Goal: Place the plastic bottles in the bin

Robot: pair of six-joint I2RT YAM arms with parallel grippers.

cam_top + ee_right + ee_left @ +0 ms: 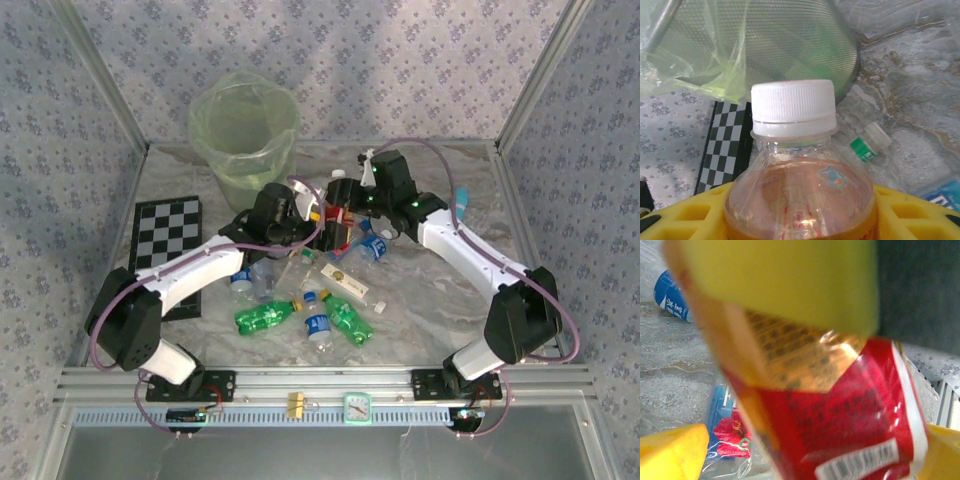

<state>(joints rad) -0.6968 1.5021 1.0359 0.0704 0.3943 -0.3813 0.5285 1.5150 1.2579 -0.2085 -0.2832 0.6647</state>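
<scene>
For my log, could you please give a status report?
Right claw shut on white-capped bottle. Left claw open, straddling that bottle. Bin beyond; other bottles on table.

A checkerboard (166, 236) lies left on the marble table (440, 292).

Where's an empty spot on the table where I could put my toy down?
The best bare table is at the front, between the bottle pile and the right arm. A smaller patch lies in the far right corner, behind that arm. The middle is crowded by that pile, and the checkerboard fills the left.
</scene>
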